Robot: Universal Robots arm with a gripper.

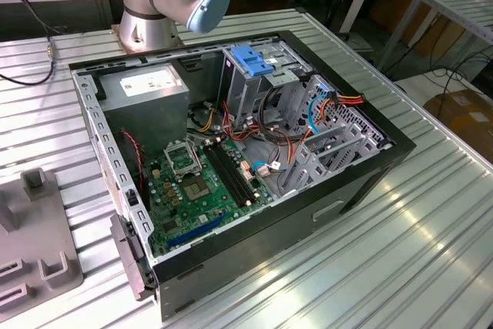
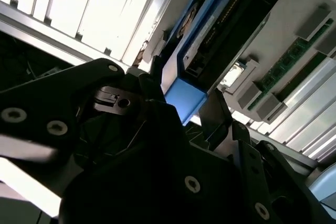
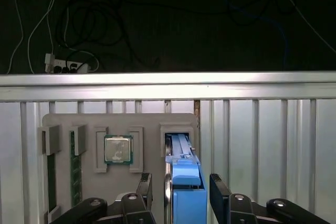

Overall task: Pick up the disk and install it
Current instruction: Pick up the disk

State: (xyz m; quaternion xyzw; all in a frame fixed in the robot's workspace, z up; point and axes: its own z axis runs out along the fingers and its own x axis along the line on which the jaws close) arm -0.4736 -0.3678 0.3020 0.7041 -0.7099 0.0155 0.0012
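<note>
**Fingers straddle the disk in its slot**

The black two-finger gripper (image 3: 180, 181) is spread, with the grey-metal disk in its bright blue plastic rail (image 3: 186, 195) directly between its fingers. The disk stands on edge in the pale grey slotted tray (image 3: 152, 121), its long axis running away from the gripper. At frame centre, the exterior view shows the open black computer case (image 1: 362, 171).
</note>
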